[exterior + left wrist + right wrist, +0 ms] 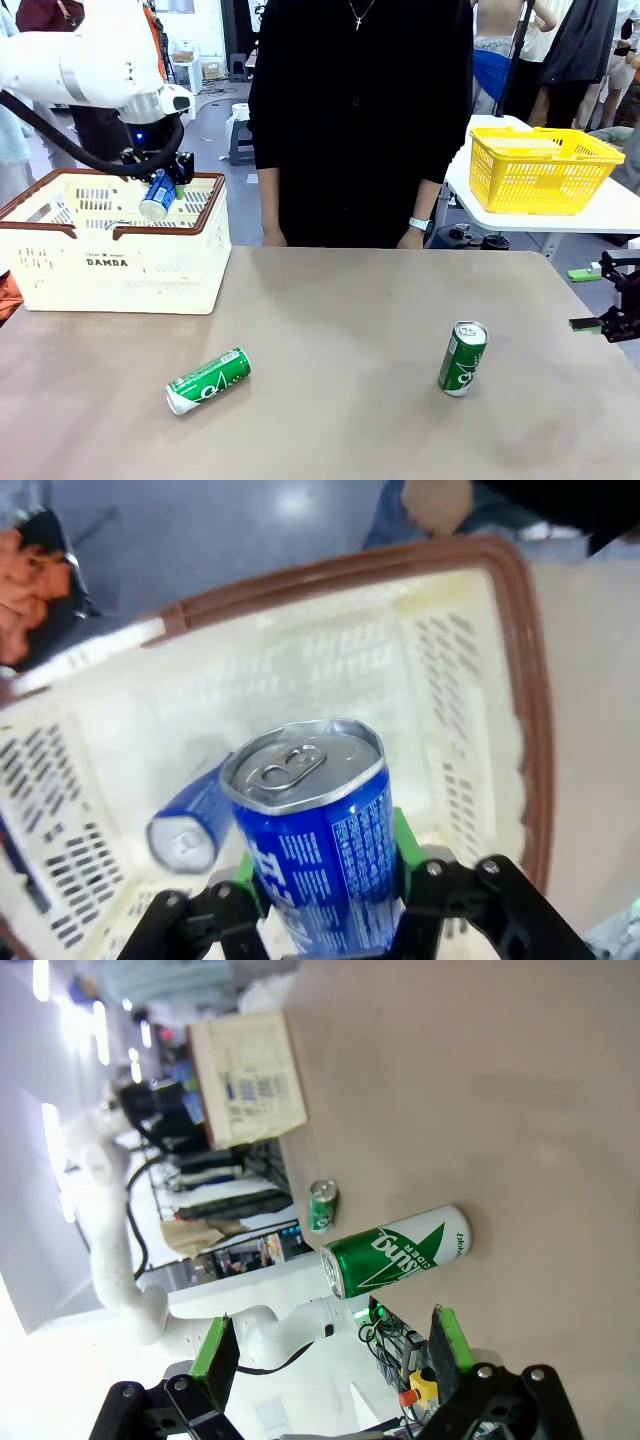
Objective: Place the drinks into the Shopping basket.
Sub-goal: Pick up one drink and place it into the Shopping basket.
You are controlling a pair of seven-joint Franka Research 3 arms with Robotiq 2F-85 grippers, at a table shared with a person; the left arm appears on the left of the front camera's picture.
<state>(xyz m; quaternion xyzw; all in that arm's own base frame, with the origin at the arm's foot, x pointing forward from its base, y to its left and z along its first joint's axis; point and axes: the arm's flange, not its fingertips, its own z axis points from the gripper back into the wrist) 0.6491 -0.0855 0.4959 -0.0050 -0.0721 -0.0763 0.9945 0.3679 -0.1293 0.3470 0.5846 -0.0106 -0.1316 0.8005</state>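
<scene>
Clamped between the left hand's [325,868] green pads, a blue can [305,770] hangs tilted, its silver top pointing back toward the wrist, over the open top of the cream basket [120,265] with the brown rim. Beneath that hand a second blue can [190,825] lies on its side on the basket floor. On the counter [340,320], below and to the right of the left hand and clear of the basket, a green can [207,380] lies on its side. Farther right a second green can [462,358] stands on its base, ahead of the right hand [586,298]. That hand's fingers are spread wide with nothing between them; it sits at the counter's right edge, apart from the can.
</scene>
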